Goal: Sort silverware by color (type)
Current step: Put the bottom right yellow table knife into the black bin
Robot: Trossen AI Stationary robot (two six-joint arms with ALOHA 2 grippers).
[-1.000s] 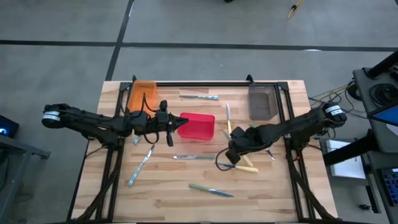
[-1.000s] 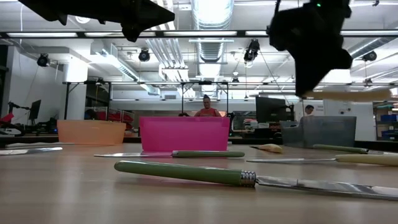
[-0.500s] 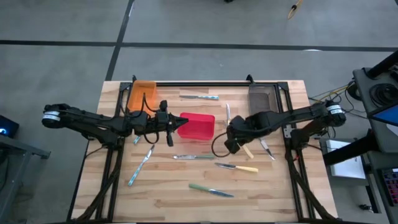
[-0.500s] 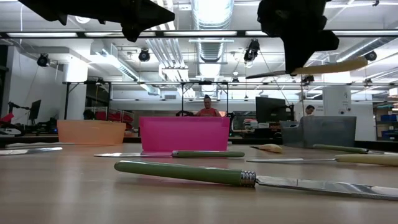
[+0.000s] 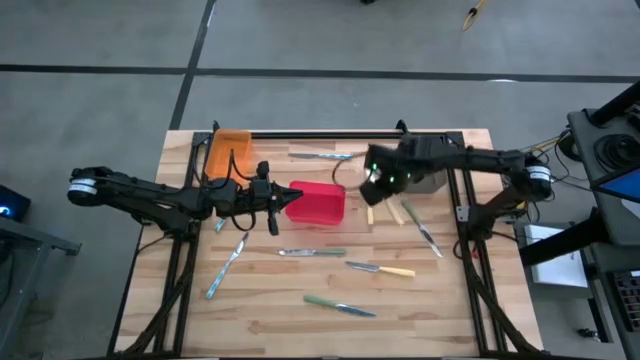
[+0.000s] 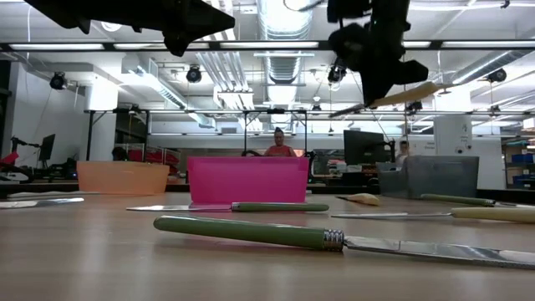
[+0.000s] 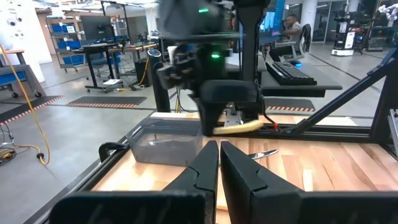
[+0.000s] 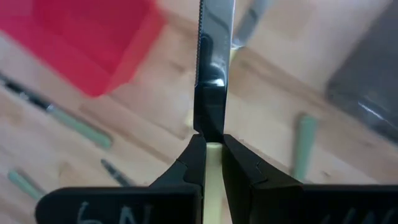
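**Yellow-handled knife carried aloft between the red and grey bins**

The right pincer is clamped on a yellow-handled knife, held clear above the desk. In the right wrist view the two dark fingers pinch the knife near the junction of blade and handle, the blade running straight ahead of the pincer and the yellow handle trailing back between the fingers. In the low view the knife hangs nearly level, slightly tilted. Seen from above, the red bin lies just to one side of the right pincer and the grey bin just to the other; the orange bin stands well apart, across the desk. The grey bin is the nearer to the right arm, so the coming move probably turns on which of these two flanking bins takes yellow handles, and on swinging the knife's long axis over that bin's mouth.

The left pincer is closed on nothing and waits beside the red bin. The remaining silverware, including a green-handled knife and a second yellow-handled piece, lies scattered on the desk.
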